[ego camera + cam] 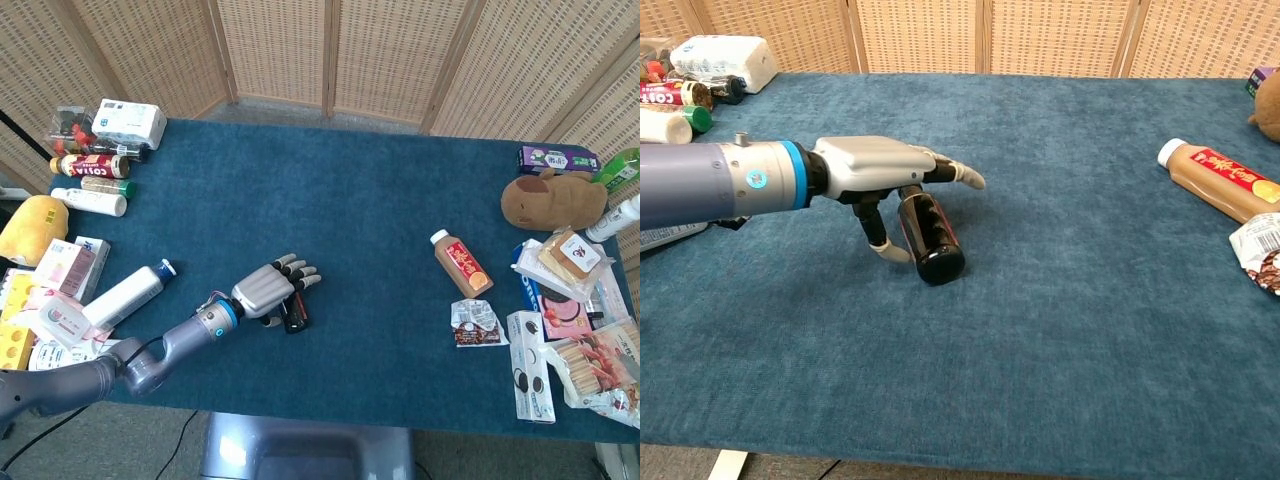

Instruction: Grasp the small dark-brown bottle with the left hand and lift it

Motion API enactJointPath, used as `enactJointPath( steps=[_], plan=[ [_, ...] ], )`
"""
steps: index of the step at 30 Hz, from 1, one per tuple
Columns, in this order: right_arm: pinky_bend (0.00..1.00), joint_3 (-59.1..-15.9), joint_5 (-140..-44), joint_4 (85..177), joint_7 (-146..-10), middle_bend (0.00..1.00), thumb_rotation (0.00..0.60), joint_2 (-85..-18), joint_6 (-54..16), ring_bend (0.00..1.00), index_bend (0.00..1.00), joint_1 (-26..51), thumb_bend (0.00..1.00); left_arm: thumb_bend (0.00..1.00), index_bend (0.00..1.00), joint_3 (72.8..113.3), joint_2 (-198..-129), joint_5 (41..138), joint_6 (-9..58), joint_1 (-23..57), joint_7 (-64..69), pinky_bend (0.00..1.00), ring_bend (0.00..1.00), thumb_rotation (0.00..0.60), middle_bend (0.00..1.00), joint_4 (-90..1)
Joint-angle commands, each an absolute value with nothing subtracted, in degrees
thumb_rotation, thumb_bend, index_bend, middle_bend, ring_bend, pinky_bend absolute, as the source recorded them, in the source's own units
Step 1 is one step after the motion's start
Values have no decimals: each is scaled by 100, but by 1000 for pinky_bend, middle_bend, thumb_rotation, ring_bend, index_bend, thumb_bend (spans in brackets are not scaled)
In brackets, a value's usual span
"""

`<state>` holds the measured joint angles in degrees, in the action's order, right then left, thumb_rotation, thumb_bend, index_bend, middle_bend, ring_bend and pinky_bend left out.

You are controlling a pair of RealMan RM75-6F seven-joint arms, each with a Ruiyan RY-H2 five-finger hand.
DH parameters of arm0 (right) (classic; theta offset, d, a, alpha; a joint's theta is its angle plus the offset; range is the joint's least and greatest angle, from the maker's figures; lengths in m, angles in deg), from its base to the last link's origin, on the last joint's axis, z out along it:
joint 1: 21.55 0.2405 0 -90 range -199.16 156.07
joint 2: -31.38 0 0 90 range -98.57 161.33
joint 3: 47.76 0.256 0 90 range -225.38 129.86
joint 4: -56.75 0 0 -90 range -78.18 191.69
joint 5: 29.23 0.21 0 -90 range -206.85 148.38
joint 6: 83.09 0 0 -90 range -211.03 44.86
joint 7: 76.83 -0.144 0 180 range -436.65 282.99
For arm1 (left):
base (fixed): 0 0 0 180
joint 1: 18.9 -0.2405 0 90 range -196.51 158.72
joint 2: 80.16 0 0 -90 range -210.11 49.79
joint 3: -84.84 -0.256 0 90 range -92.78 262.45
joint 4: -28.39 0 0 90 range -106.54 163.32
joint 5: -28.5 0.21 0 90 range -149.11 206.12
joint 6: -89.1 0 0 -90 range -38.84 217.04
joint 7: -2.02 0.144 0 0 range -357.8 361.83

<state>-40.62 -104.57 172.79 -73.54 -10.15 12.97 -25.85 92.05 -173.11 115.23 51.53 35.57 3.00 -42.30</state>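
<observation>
Blue cloth [1080, 330] covers the table where the bottle [931, 235] lies flat mid-left, and the left hand [885, 166], fingers spread over it and grasping nothing, should lower squarely before curling around its middle.

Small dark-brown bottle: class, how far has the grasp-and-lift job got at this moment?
Done: the left hand is over the small dark-brown bottle, fingers extended above it and thumb low beside it. In hand: closing the grasp; no firm grip shows. Left: the bottle lies on its side on the blue table, so gripping and lifting remain.
</observation>
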Motion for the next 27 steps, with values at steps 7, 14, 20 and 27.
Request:
enactJointPath(
  steps=[7, 14, 20, 27],
  plan=[
    [0, -4052, -10438, 17265, -7438, 45, 473, -1014, 1321, 0, 0, -2639, 1, 271, 527, 9248, -17754, 11131, 5349, 3811, 739, 19, 467, 600, 487, -3715],
    [0, -4021, -10397, 17248, -7502, 45, 476, -1008, 1287, 0, 0, -2635, 1, 271, 755, 9288, -17877, 10885, 5132, 3769, 1005, 420, 800, 600, 763, -3580],
    [0, -4012, -10370, 17176, -7551, 45, 473, -1073, 1185, 0, 0, -2596, 0, 271, 752, 9348, -17754, 10633, 4793, 3555, 1062, 447, 813, 600, 767, -3737],
    [0, -4008, -10433, 17056, -7581, 45, 473, -1215, 1058, 0, 0, -2514, 0, 270, 745, 9600, -17107, 10349, 4185, 3179, 811, 447, 808, 600, 761, -4489]
  ],
)
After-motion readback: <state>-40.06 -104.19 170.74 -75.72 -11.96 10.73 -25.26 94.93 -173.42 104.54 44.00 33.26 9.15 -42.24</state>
